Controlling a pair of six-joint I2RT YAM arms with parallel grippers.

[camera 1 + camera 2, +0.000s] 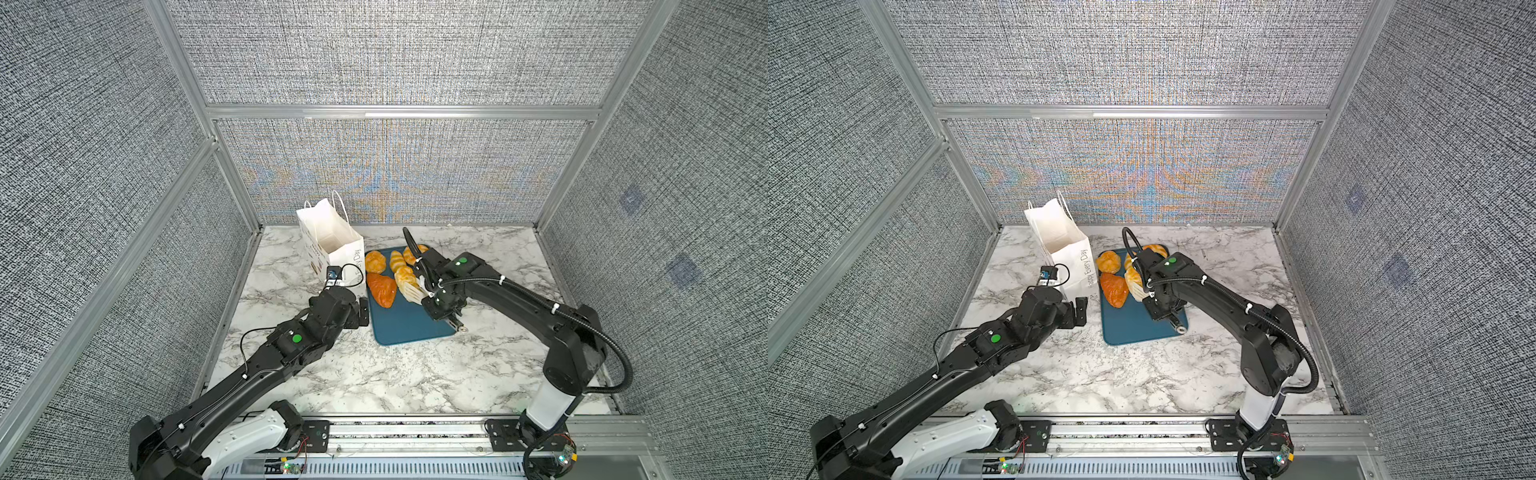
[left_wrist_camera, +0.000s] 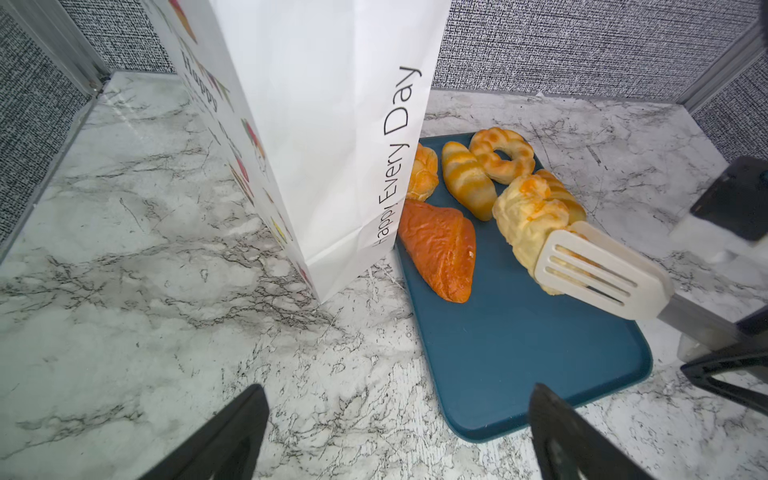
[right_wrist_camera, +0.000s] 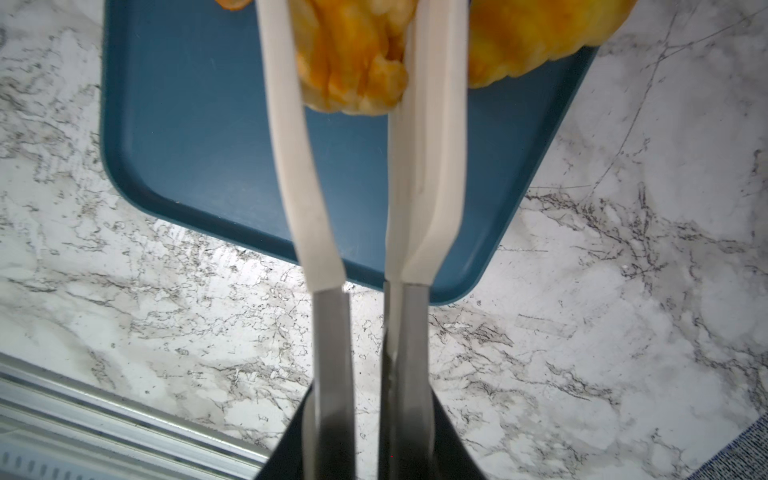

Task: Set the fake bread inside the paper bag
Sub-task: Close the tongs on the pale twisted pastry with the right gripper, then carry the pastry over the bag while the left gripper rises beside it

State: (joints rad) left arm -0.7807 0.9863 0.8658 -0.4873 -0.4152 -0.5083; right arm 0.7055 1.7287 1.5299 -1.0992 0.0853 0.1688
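Right tool (image 3: 370,440) tight on white tongs (image 2: 602,278), these apparently around a pale pastry (image 2: 528,220); left tool (image 2: 398,390) agape beside paper bag (image 2: 332,124).

Six fake bread pieces (image 2: 438,249) in view, centre-right of frame; one paper bag (image 2: 332,124), upper centre; one teal tray (image 2: 519,353); one white tongs (image 2: 598,278).

The light is bright, even and diffuse, coming from above; shadows on the marble table (image 1: 374,374) are faint and soft-edged; the woven back wall (image 1: 395,174) shimmers with coloured moiré ripples in both top views, where the metal posts (image 1: 183,62) splay outward toward the edges; in the left wrist view the white paper bag (image 2: 324,124) is almost blown out; in the right wrist view the tongs (image 3: 291,166) and the pastry (image 3: 353,62) between them are blurred, close to the lens.
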